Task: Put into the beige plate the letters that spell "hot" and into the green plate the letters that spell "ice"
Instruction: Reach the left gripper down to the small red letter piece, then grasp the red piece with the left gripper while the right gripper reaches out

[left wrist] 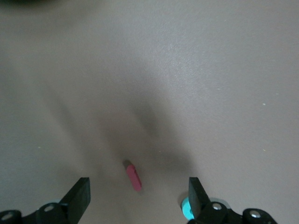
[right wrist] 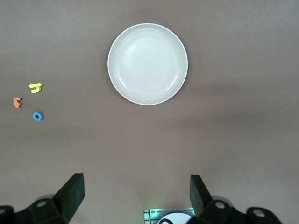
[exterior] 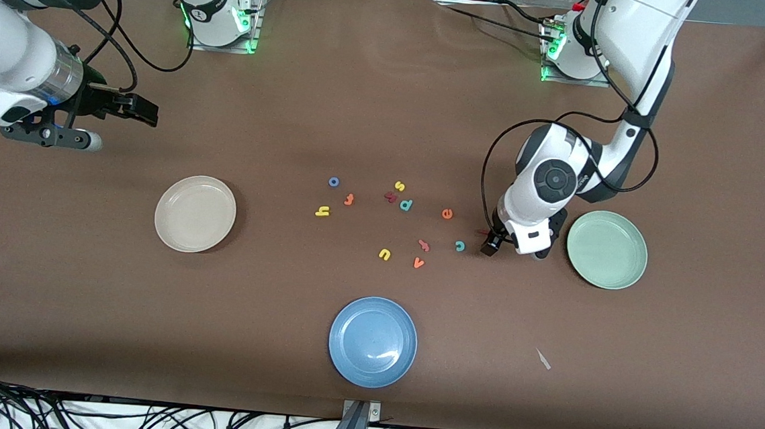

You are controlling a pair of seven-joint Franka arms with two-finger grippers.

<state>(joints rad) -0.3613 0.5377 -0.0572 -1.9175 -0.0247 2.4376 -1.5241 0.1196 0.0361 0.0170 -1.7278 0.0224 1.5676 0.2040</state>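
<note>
The left gripper (exterior: 491, 244), right of centre in the front view, is hanging low with fingers spread around the dark red "i" (left wrist: 133, 177), beside the green plate (exterior: 607, 250). The right gripper (exterior: 135, 109), spread, is waiting at upper left above the beige plate (exterior: 195, 213).

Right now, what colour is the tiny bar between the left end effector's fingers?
Pinkish dark red: the "i" piece, lying on the table, clearest in the left wrist view.

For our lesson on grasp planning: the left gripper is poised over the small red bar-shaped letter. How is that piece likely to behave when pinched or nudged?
The red "i" lies flat between the open left gripper fingers, so it probably won't roll. Being tiny and thin, it is likely light and may slide or twist on the smooth brown table if one finger touches first. It looks stiff rather than floppy.
</note>
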